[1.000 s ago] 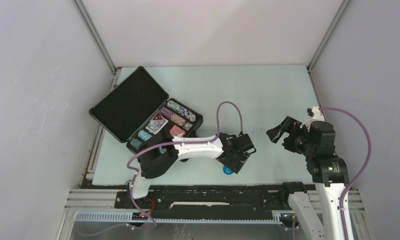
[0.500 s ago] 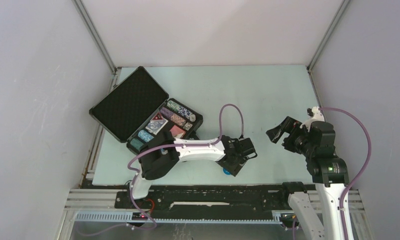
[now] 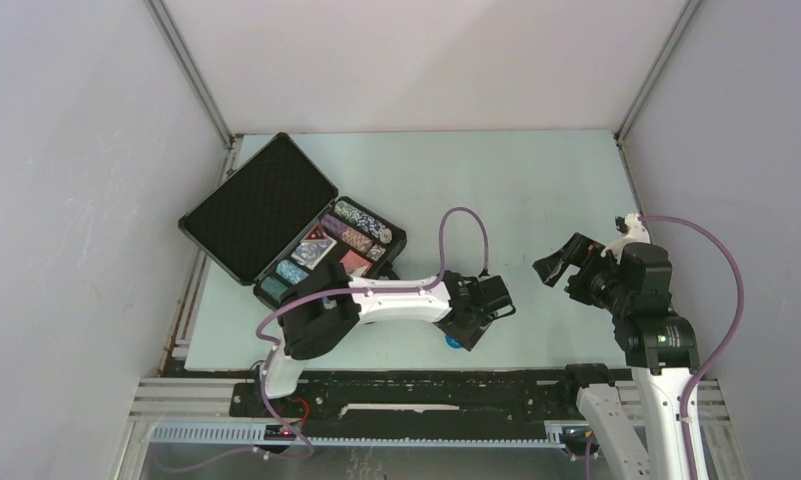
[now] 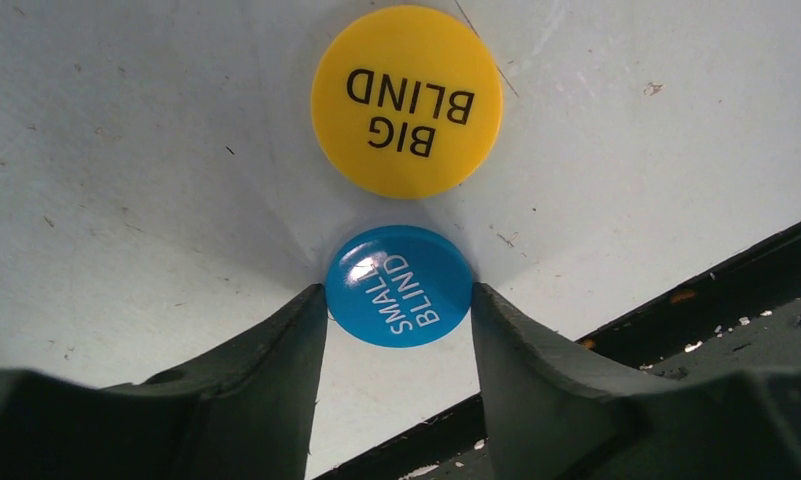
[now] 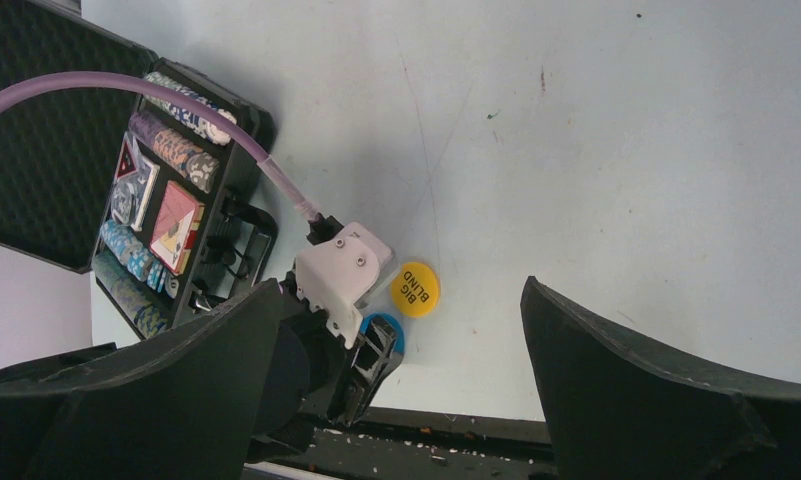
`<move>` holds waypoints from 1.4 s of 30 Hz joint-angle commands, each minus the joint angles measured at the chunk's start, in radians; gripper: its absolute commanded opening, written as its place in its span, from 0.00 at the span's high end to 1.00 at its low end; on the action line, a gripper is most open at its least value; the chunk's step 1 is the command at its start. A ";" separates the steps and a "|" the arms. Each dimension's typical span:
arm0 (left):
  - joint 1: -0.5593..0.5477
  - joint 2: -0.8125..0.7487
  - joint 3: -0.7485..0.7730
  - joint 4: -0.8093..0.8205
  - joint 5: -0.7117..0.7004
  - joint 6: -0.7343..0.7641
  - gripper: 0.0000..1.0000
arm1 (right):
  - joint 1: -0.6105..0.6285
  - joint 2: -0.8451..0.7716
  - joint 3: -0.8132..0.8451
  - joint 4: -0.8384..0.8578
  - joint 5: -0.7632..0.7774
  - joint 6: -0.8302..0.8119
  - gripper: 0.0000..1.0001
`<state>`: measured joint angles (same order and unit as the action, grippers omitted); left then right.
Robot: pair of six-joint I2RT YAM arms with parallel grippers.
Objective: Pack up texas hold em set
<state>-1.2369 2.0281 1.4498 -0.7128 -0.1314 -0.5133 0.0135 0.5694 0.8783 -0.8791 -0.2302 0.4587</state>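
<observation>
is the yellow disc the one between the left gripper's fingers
No, the blue disc sits between the left gripper's fingers; the yellow disc lies beyond their tips.

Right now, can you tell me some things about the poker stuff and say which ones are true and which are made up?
1. The yellow disc says BIG BLIND. True.
2. The blue disc is packed inside the case. False: it lies on the table, in the gap of the left end effector.
3. The case is closed. False: its lid stands open and the chips inside are showing.
4. The right end effector holds nothing. True: it is wide open above the table.
</observation>
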 commanded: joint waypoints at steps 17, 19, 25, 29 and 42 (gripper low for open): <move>0.047 -0.129 -0.077 0.037 -0.102 0.034 0.65 | -0.005 -0.003 0.002 0.019 0.000 -0.017 0.00; 0.059 -0.138 -0.081 0.029 -0.110 0.041 0.65 | -0.006 -0.002 0.002 0.019 0.001 -0.017 0.00; 0.107 -0.195 -0.112 0.012 -0.152 0.058 0.65 | -0.006 -0.003 0.002 0.019 -0.001 -0.018 0.00; 0.174 -0.277 -0.141 -0.012 -0.178 0.081 0.66 | -0.006 -0.003 0.002 0.019 -0.001 -0.018 0.00; 0.491 -0.490 -0.235 -0.052 -0.238 0.185 0.66 | -0.006 0.002 0.002 0.019 -0.008 -0.019 0.00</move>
<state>-0.8219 1.5841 1.2491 -0.7536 -0.3305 -0.3836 0.0135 0.5694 0.8783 -0.8791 -0.2306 0.4587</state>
